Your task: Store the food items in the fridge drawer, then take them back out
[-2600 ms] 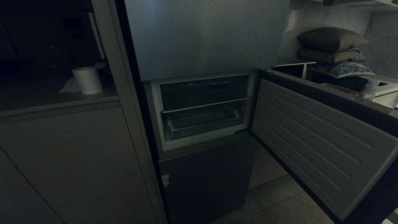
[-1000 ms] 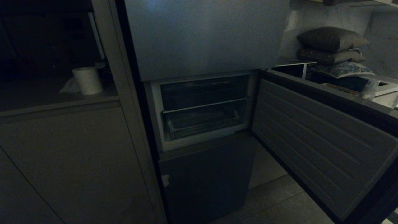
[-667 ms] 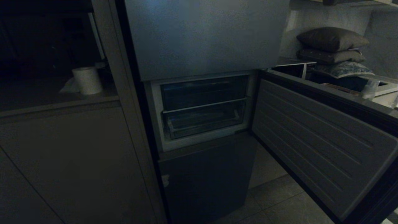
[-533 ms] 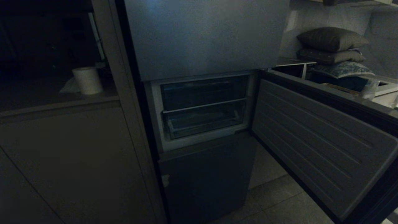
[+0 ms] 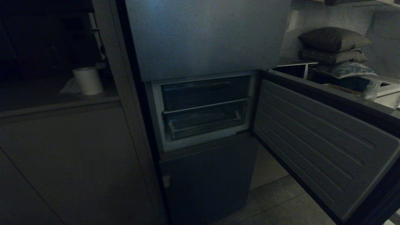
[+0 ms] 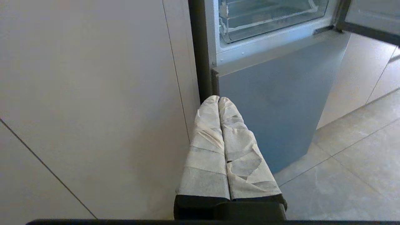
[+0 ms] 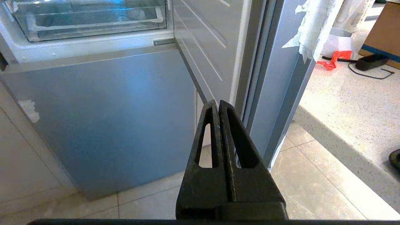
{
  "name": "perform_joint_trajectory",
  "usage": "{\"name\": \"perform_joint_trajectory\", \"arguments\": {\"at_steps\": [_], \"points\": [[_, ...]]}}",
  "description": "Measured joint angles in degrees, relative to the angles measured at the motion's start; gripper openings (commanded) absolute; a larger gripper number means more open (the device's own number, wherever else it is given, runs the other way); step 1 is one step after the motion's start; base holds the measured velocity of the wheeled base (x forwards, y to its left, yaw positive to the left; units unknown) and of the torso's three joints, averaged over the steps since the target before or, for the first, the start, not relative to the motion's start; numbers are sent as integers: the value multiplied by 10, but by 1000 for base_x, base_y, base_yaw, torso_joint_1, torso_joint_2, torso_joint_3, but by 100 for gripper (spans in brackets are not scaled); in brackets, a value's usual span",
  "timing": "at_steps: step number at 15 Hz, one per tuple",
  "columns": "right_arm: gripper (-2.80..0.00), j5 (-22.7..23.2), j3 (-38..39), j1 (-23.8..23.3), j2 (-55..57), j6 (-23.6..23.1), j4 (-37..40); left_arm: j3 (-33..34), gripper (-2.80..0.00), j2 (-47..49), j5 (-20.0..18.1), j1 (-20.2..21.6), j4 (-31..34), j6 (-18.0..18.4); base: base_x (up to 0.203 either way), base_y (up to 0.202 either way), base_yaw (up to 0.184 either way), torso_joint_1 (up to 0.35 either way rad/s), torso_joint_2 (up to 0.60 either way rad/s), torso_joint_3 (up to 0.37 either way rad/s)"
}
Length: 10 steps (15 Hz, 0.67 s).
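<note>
In the fridge's open middle section, you are looking at the fridge drawer (image 5: 204, 123), a shallow clear-plastic bin with a ribbed floor, sitting pushed in under a flat shelf (image 5: 204, 105). No food items are showing. Your left gripper (image 6: 218, 99), wrapped in crinkled white tape, and your bare black right gripper (image 7: 217, 103) are both hanging low before the smooth grey-blue bottom door (image 7: 103, 109), fingers pressed together, grasping nothing.

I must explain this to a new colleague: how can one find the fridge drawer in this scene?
Find the tall grey-blue fridge; its middle door hangs open to the right. In that open section, the drawer is the clear plastic bin at the bottom, under the flat shelf. Unlike the shelf, it has walls and a transparent front lip.
</note>
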Motion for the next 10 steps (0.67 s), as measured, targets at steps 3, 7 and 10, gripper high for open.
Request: {"name": "perform_joint_trajectory", "arguments": {"at_steps": [3,7,10], "points": [[-280,0,0,0,0,-1,0,0,-280,0,10,0,-2,-39,0,0,0,0,0,0],[-280,0,1,0,0,-1,0,0,-280,0,10,0,-3,-51,0,0,0,0,0,0],[-280,0,1,0,0,-1,0,0,-280,0,11,0,-4,-52,0,0,0,0,0,0]]}}
